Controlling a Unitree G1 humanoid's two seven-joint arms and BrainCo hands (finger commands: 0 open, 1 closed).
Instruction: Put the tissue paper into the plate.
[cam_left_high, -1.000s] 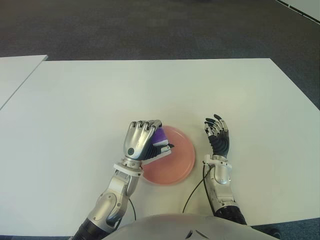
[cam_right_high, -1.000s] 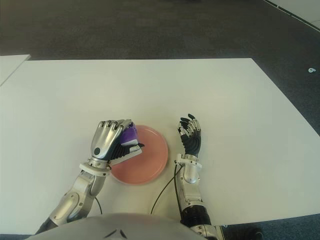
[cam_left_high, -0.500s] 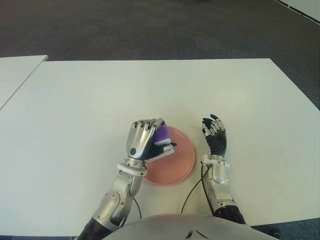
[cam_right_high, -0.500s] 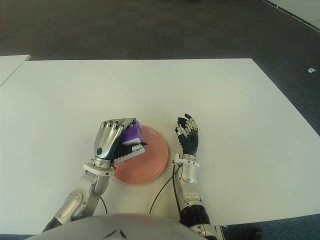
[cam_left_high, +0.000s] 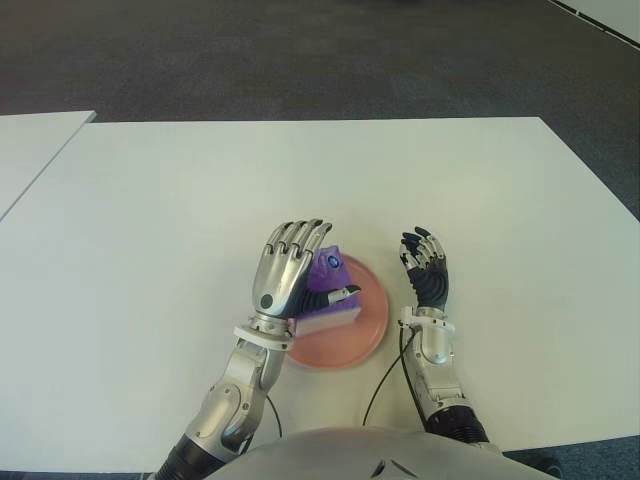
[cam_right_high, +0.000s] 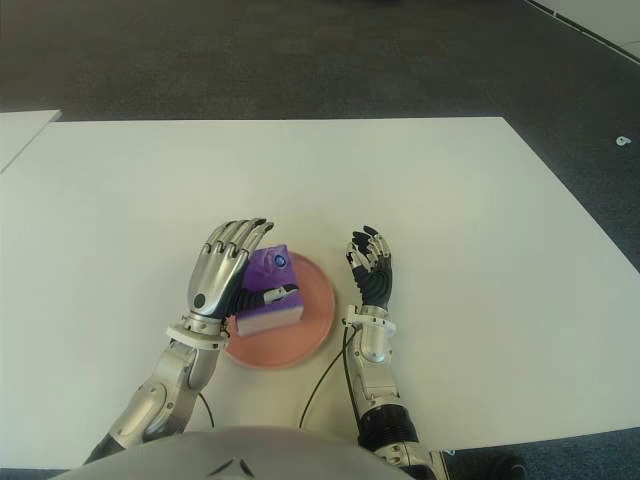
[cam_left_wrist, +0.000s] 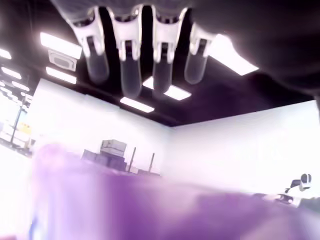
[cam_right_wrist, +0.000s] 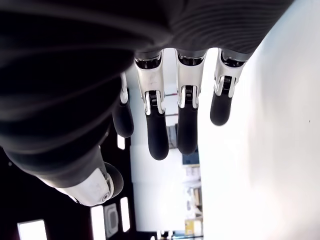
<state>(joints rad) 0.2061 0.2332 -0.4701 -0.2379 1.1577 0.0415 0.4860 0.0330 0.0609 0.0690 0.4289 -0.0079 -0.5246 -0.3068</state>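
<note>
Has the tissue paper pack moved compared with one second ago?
Yes. The tissue paper pack was clasped in the left hand at the plate's left edge; now it lies inside the pink plate, and the fingers have opened.

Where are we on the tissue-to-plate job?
Nearly done. The purple tissue pack sits on the pink plate. The left hand has its fingers spread upright beside the pack, with only the thumb over it, so it looks released. Left to do: pull the left hand away. The right hand, fingers open, shows to the right of the plate on the white table.
</note>
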